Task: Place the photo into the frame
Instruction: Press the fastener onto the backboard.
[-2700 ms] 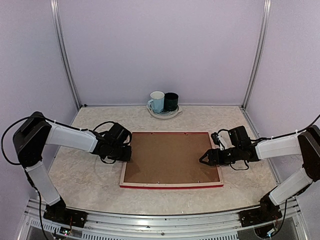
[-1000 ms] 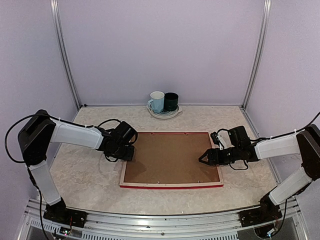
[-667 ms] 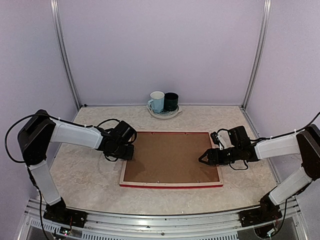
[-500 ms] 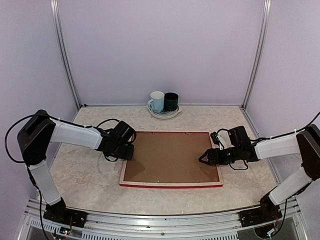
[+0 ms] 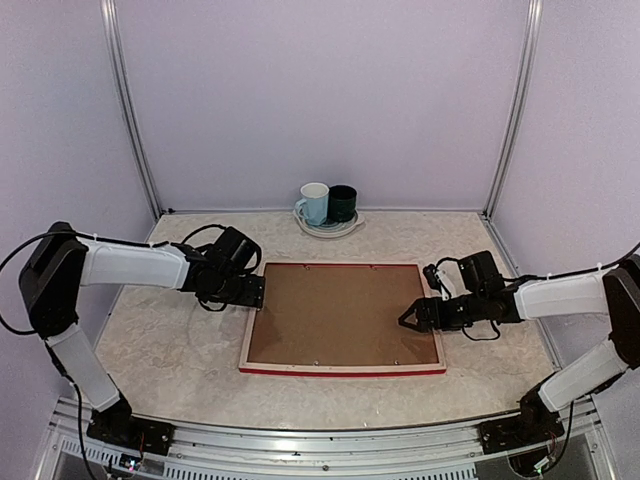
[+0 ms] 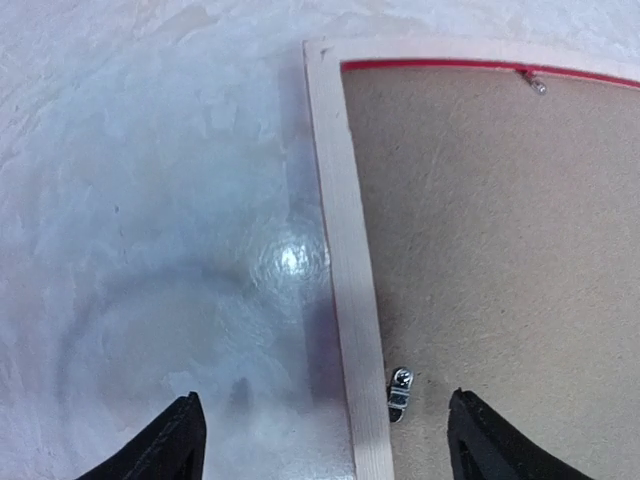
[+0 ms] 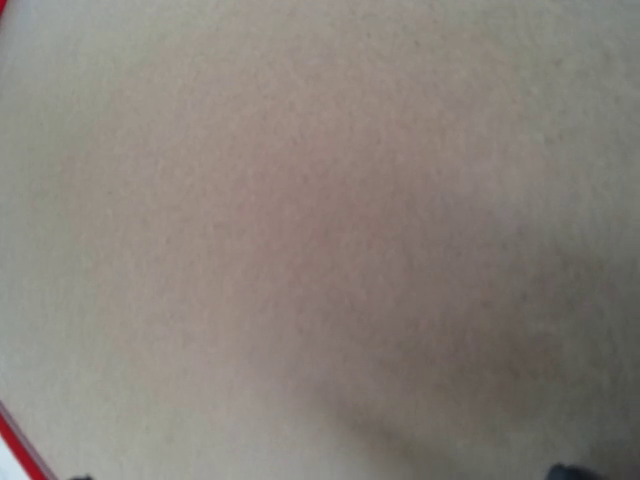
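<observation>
Table (image 5: 180,350): open margin around the frame at 3, 6 and 9 o'clock.
Frame (image 5: 340,371): centre, face down, backing board (image 5: 340,315) inside.
Left gripper (image 5: 252,291): fingers apart, straddling the frame's 10 o'clock rail.
Right gripper (image 5: 407,319): spread wide, over the board's 3 o'clock edge.
Mugs (image 5: 328,204): 12 o'clock.

1. We see the frame (image 5: 342,370) lying flat in the middle of the table (image 5: 170,350), pale wood side up, with a red edge showing along its near side.
2. A brown board (image 5: 340,312) fills it.
3. The left gripper (image 5: 257,292) sits at the frame's left edge, near the far corner.
4. The right gripper (image 5: 408,320) is low over the board's right part, fingers spread.
5. At the back, a pale mug (image 5: 313,203) and a dark mug (image 5: 343,203) stand side by side on a plate (image 5: 328,230), well apart from the frame.
</observation>
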Robot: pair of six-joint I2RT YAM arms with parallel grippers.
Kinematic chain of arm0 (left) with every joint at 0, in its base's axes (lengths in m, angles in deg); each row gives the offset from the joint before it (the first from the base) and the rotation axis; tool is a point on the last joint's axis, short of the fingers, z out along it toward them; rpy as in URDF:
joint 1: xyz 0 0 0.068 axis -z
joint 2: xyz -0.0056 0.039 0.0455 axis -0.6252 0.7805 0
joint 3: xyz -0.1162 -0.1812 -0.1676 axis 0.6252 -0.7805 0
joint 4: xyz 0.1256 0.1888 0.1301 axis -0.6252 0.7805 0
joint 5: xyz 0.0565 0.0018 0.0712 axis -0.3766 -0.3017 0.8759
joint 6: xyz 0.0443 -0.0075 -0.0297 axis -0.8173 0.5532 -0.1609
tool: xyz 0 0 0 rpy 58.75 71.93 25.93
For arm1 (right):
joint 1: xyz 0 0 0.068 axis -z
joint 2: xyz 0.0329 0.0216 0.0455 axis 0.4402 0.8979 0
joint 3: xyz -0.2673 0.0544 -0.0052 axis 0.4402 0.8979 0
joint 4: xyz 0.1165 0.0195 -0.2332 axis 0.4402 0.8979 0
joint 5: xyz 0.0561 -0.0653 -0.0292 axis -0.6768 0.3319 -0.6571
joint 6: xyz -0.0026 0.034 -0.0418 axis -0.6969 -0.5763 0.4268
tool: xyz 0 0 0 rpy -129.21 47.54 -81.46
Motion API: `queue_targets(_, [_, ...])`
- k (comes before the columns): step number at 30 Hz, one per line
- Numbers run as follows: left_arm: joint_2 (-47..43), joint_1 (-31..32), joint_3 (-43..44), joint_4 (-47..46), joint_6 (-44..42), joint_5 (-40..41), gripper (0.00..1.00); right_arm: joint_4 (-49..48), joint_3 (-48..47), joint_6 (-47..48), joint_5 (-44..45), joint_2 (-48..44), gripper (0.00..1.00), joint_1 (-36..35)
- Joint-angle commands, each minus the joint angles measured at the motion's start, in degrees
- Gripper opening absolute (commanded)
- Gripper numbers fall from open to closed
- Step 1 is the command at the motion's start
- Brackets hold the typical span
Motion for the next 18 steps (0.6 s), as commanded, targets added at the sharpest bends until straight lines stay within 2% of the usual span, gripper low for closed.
queue_targets(1, [-6.04,0.05,2.83,-1.57,-1.83,2.66,0.97,9.24,-2.10,2.55,4.89,-4.69,0.99,-0.21])
queue_targets(6, [-12.26,2.74,2.15,-4.52,-5.94,6.33,0.99,13.99,-4.11,5.16,12.75,-11.86,0.99,-0.18])
queue_targets(9, [-16.26,4.38,-0.28,-9.75,-9.73,0.90,0.99,14.31,-3.72,4.15,16.11,-15.72,0.99,-0.06])
queue_targets(12, [-19.89,7.07,-2.31,-14.95,-14.34,-5.66,0.99,12.95,-2.44,3.42,15.00,-18.29,0.99,-0.06])
queue_targets(14, [-19.99,9.65,-1.54,-15.52,-17.96,-7.73,0.99,12.61,-1.97,2.75,14.57,-18.80,0.99,-0.05])
queue_targets(18, [-15.30,17.33,2.55,-11.60,-25.97,-6.36,0.99,13.42,-1.98,1.82,14.90,-18.17,0.99,0.04])
